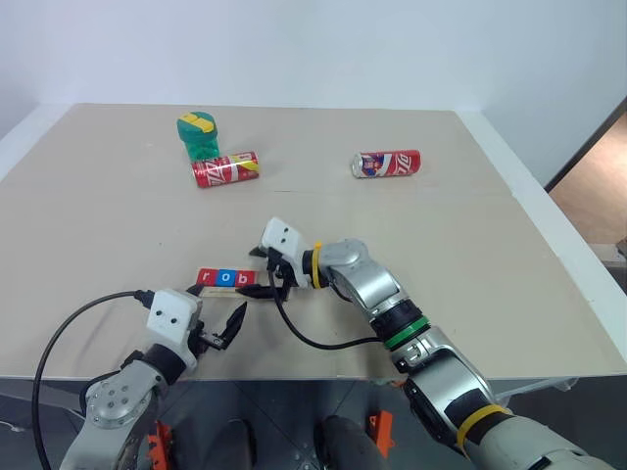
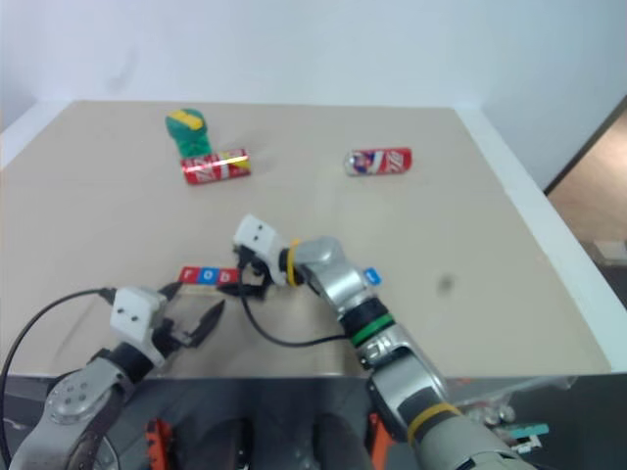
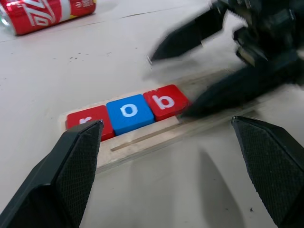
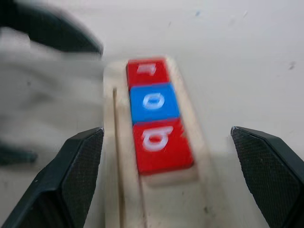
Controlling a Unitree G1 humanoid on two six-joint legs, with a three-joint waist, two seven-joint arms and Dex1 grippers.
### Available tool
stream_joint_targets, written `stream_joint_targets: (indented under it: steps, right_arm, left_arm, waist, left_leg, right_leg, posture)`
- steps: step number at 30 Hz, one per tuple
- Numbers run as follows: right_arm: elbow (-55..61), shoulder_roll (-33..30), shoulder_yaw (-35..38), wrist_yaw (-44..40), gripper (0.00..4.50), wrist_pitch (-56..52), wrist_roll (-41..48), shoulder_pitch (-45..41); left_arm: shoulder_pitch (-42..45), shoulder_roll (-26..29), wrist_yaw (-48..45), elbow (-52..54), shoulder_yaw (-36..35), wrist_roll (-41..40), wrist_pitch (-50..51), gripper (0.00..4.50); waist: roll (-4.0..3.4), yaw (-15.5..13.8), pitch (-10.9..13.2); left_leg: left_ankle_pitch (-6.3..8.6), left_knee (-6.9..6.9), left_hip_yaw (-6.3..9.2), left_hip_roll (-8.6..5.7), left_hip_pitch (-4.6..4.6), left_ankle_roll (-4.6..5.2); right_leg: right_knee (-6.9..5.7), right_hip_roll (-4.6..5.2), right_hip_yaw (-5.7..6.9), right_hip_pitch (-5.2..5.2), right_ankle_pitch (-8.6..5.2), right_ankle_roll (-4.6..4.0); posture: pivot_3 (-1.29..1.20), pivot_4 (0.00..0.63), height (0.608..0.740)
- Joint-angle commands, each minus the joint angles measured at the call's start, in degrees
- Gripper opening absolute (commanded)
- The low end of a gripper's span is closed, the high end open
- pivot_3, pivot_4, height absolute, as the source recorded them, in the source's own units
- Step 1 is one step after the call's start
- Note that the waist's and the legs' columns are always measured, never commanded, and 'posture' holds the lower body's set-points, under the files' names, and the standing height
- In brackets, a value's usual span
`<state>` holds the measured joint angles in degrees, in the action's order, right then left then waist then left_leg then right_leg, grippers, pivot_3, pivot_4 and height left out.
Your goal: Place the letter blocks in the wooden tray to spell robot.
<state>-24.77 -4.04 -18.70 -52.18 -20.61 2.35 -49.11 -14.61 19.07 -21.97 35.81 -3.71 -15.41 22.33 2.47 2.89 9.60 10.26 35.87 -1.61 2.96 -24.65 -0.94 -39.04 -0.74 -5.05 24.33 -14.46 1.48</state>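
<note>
Left wrist view: 3 letter blocks [image 3: 128,113] in wooden tray [image 3: 156,137].

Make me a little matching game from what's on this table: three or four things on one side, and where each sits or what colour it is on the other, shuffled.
Things:
1. o block
2. b block
3. green and yellow object
4. right hand

Descriptions:
A. red, third in the wooden tray
B. far side of the table, next to a soda can
C. blue, between two red blocks
D. open, over the tray

Pairs: 1-C, 2-A, 3-B, 4-D
</note>
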Motion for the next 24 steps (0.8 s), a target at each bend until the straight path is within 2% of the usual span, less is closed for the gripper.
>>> stream_joint_targets:
  steps: [1, 5, 11, 18, 24]
  right_arm:
    - [6.14, -2.76, 6.57, 1.38, 4.43, -1.53, 3.67, -2.48]
    - [9.82, -10.22, 11.73, 2.05, 4.43, -2.82, 5.08, -0.79]
    - [12.69, -19.0, 10.56, -2.06, 4.43, -1.17, 4.36, 7.65]
    - [5.91, -19.66, 10.38, -0.42, 4.43, 1.58, 3.15, 7.77]
    - [2.87, -20.08, 8.96, -0.3, 4.43, 3.73, 1.37, 9.27]
  left_arm:
    - [1.79, 2.67, -5.56, 2.25, -0.09, -4.62, -0.34, 4.5]
    - [3.66, 10.01, -15.73, 3.34, 0.29, -11.36, 2.44, 4.5]
    - [7.54, 18.96, -24.54, 0.99, -0.49, -15.42, 4.21, 4.5]
    - [13.04, 23.56, -29.15, -2.41, -0.34, -16.92, 5.08, 4.5]
    - [15.25, 23.84, -28.91, -3.16, 0.37, -15.79, 5.03, 4.5]
  waist:
    - [0.0, -0.01, 0.0]
    - [-0.01, -0.38, 0.03]
    - [-0.01, 0.06, 0.03]
    - [-0.27, 0.39, 0.2]
    - [-0.27, 0.37, 0.2]
  left_leg:
    - [0.0, 0.0, 0.01, 0.0, -0.01, 0.0]
    - [-0.03, 0.01, 0.06, -0.02, -0.12, -0.04]
    - [0.1, -0.08, -0.09, 0.0, -0.09, -0.22]
    - [0.1, -0.26, 0.05, 0.21, -0.06, -0.22]
    - [0.09, -0.21, 0.0, 0.17, -0.05, -0.22]
  right_leg:
    - [0.0, 0.0, 0.01, 0.0, 0.0, 0.0]
    - [0.01, 0.08, 0.17, -0.03, -0.24, -0.06]
    - [0.06, 0.15, 0.15, -0.04, -0.22, 0.03]
    - [0.02, -0.2, 0.17, 0.03, -0.29, -0.01]
    - [0.02, -0.15, 0.12, -0.03, -0.28, 0.01]
  posture:
    - [0.0, 0.15, 0.74]
    - [0.0, 0.15, 0.74]
    - [0.0, 0.15, 0.74]
    - [0.0, 0.15, 0.74]
    - [0.0, 0.15, 0.74]
